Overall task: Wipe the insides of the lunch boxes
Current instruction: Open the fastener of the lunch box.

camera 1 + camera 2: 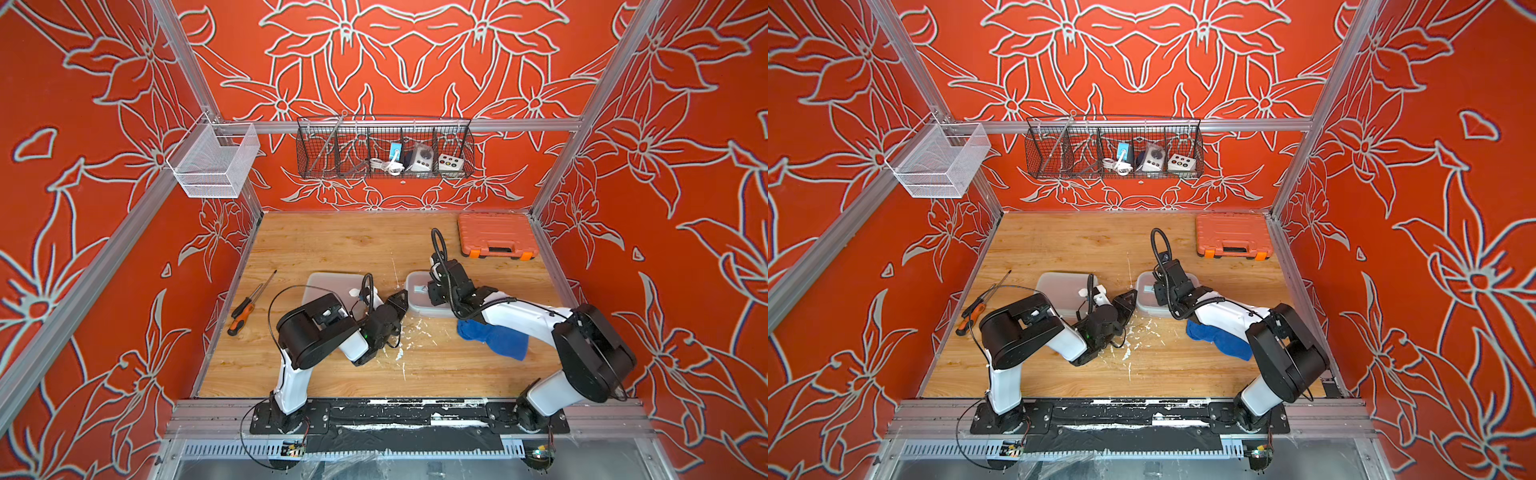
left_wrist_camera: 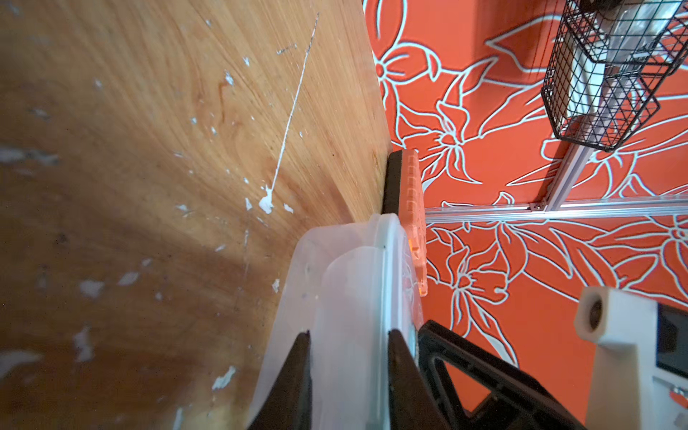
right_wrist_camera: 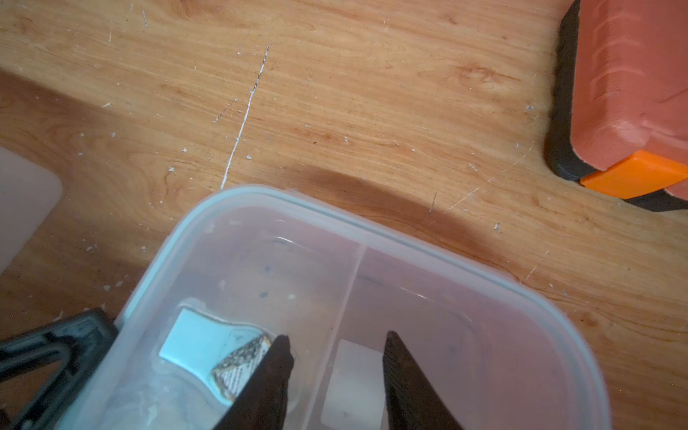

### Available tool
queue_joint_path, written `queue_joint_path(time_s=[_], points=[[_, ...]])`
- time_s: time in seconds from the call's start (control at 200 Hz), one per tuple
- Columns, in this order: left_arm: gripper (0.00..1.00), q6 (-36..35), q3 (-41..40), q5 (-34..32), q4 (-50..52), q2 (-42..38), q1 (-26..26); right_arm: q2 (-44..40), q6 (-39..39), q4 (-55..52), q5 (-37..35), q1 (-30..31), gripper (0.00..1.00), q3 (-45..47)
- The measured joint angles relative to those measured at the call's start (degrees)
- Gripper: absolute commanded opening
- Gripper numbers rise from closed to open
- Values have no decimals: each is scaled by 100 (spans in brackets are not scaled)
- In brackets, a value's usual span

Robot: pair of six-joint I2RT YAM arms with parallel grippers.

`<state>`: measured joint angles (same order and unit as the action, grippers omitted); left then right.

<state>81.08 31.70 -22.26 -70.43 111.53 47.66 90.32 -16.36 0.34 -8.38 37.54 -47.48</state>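
Two translucent lunch boxes sit mid-table in both top views. The divided lunch box (image 1: 417, 297) (image 3: 428, 283) has a white label (image 3: 355, 383) and a pale blue sticker (image 3: 197, 350) on its floor. My left gripper (image 1: 404, 298) (image 2: 350, 335) is at this box's left wall (image 2: 346, 268), both fingers outside. My right gripper (image 1: 430, 291) (image 3: 337, 337) hangs open inside the box, its fingers on either side of the divider (image 3: 346, 298), holding nothing. The other lunch box (image 1: 332, 286) (image 1: 1059, 286) lies behind my left arm, partly hidden. A blue cloth (image 1: 498, 338) lies under my right arm.
An orange tool case (image 1: 496, 235) (image 3: 629, 93) stands at the back right. Two screwdrivers (image 1: 245, 309) lie at the table's left edge. A black wire basket (image 1: 384, 149) and a white mesh basket (image 1: 216, 160) hang on the walls. White flecks dot the wood.
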Motion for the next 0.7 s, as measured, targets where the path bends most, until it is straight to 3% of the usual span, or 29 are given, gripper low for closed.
queue_joint_path(time_s=[0.18,0.701], points=[[0,-26,-20,4,-28,20,0,9,20,-9,-4,13,43,-2],[0,-503,398,-120,1423,-492,-42,96,37,-7,-249,87,43,-85]])
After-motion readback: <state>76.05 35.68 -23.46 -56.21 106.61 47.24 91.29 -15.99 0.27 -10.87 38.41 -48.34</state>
